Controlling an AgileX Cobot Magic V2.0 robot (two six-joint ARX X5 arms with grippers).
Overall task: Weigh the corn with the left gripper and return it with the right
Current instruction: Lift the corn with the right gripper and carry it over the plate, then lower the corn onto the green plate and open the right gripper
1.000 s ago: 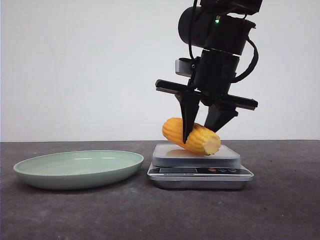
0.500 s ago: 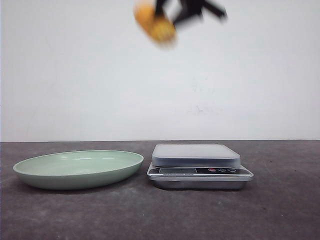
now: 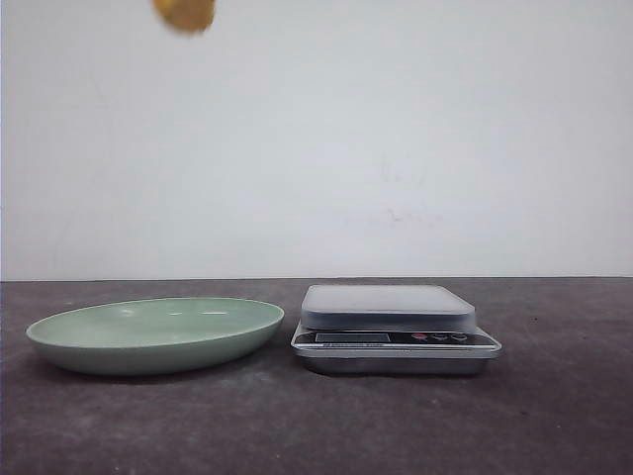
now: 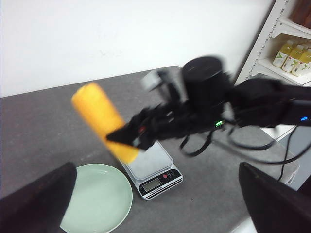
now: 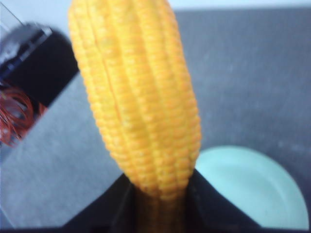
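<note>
I've swung the corn (image 5: pixel 138 107) higher and leftward off the scale (image 3: pixel 394 327), right pincer (image 4: pixel 127 139) pinching it; a slipping grip would miss the dish (image 3: pixel 156 334)

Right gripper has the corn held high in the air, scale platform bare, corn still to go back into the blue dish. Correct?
One error: the dish is green, as the front view shows. The right gripper does hold the corn high, and the scale is bare.

I'm working in what looks like a lab test bay: a bare dark grey table (image 3: pixel 554 416) against a plain white wall (image 3: pixel 396 139), with a white shelf unit (image 4: pixel 286 29) of bottled drinks (image 4: pixel 294 54) off to one side.
</note>
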